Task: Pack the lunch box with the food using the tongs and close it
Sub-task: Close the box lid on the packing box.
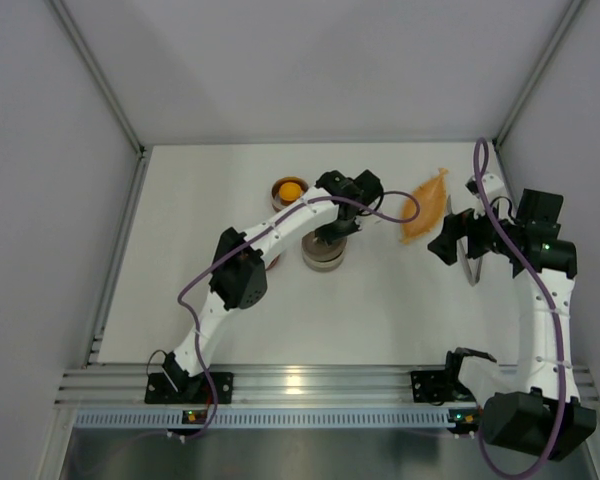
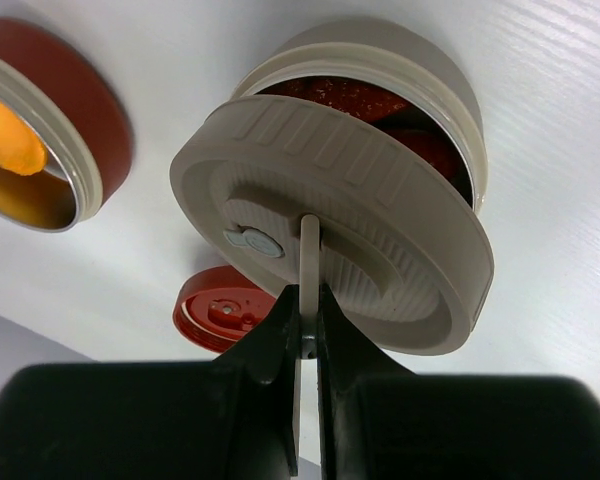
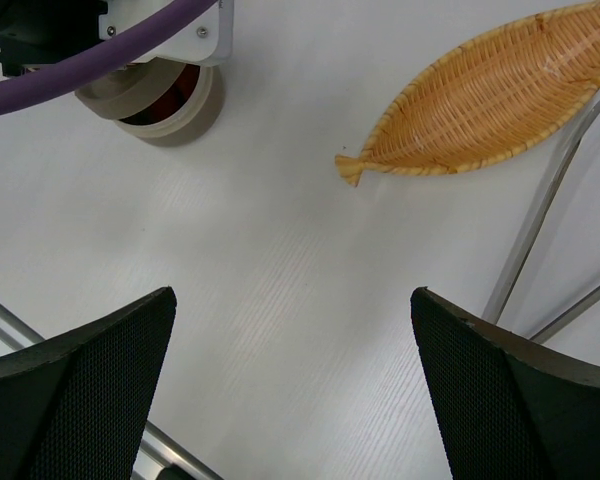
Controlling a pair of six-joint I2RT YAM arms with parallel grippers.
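- The left gripper (image 2: 308, 300) is pinched tight on the handle of the beige lid (image 2: 380, 210), tilted over the tin (image 2: 450, 100) (red food (image 2: 340, 97) inside).
- The right gripper (image 3: 292, 300) is spread wide and empty, near the tongs (image 3: 545, 200).

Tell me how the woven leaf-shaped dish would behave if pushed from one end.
The woven dish looks thin and basket-like, so probably light. Lying flat on the smooth table, it would likely slide, not tip. Its long pointed shape may make it swivel.

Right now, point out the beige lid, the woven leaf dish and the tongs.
beige lid (image 2: 380, 240), left wrist view, ribbed top.
woven leaf dish (image 3: 490, 105), right wrist view, hollow middle.
tongs (image 3: 540, 215), right wrist view, one thin arm.
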